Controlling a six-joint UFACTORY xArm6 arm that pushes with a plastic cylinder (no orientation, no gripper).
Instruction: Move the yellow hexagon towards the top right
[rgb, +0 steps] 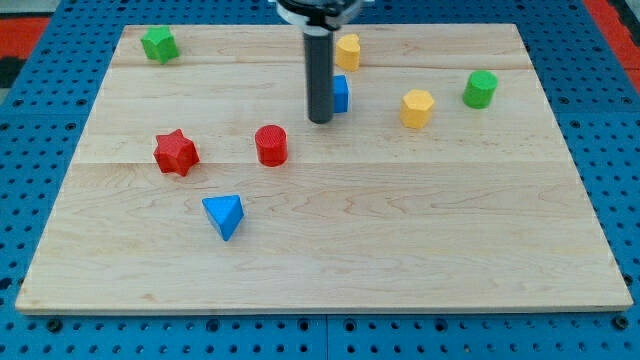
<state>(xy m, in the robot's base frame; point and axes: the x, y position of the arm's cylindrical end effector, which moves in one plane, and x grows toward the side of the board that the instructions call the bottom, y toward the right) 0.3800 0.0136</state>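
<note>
The yellow hexagon (417, 107) lies on the wooden board (330, 240), right of centre in the upper half. My tip (320, 120) stands well to its left, about a hundred pixels away, not touching it. A blue block (341, 94) sits right behind the rod, partly hidden by it. A second yellow block (348, 50) lies above that, near the view's top edge.
A green cylinder (480, 89) stands just right of the hexagon. A red cylinder (271, 145) and a red star (176, 152) lie left of my tip. A blue triangular block (225, 215) is lower left. A green block (159, 44) is at the top left corner.
</note>
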